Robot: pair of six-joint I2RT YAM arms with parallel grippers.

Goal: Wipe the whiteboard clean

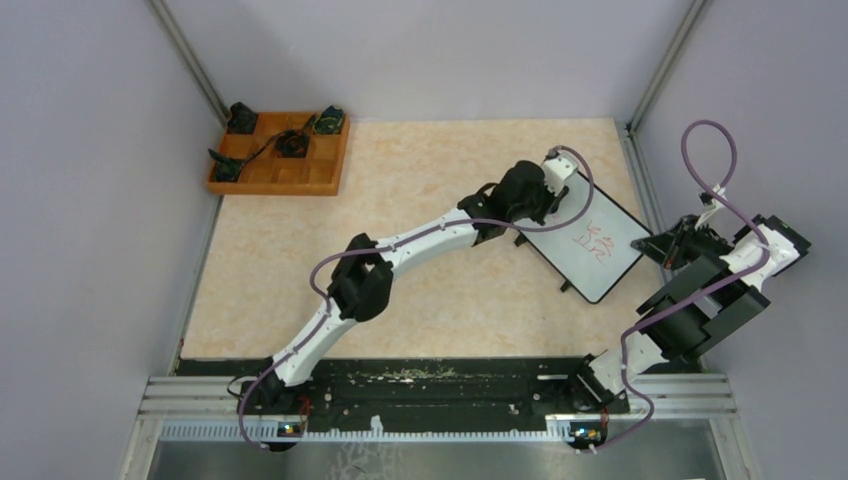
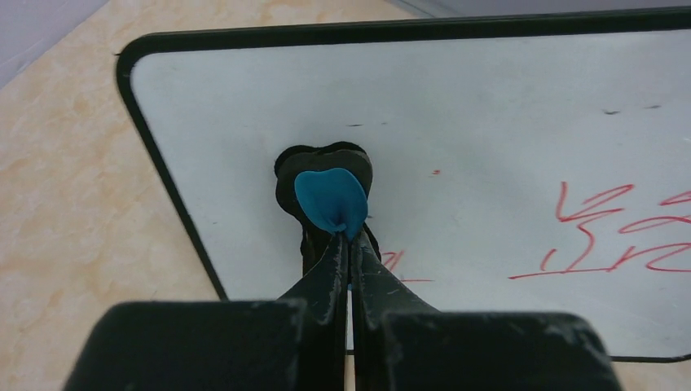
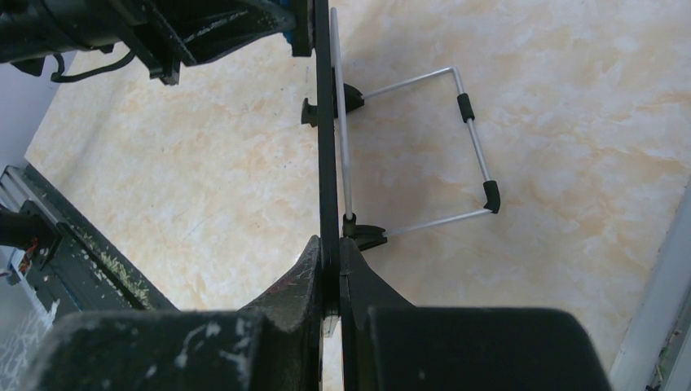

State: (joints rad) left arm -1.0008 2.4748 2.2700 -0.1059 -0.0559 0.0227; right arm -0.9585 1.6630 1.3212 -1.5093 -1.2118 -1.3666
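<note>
The whiteboard point(image 1: 590, 245) sits at the far right of the counter point(image 1: 420, 170), propped on its wire stand point(image 3: 473, 138). Both arms are on it. The right hand point(image 3: 332, 261) is clamped tight on the board's thin edge, which the right wrist view shows edge-on. The left hand point(image 2: 349, 244) has its fingers pinched narrow on the blue tab of a small black eraser point(image 2: 326, 175), pad pressed flat to the white surface.

The eraser sits near the board's left end, while the main red writing point(image 2: 611, 236) lies well off to its right, untouched. 2 small red flecks point(image 2: 436, 173) are close by, so the wiping looks barely begun.

There are dangers. That grip is only a nip on a soft tab, and a hard sideways drag could twist the eraser out. Too much pressure could lever the board out of the right hand's edge grip or fold the stand. A light, tilted pad would smear the red instead of lifting it. The wooden tray point(image 1: 280, 155) sits far away, no factor here
</note>
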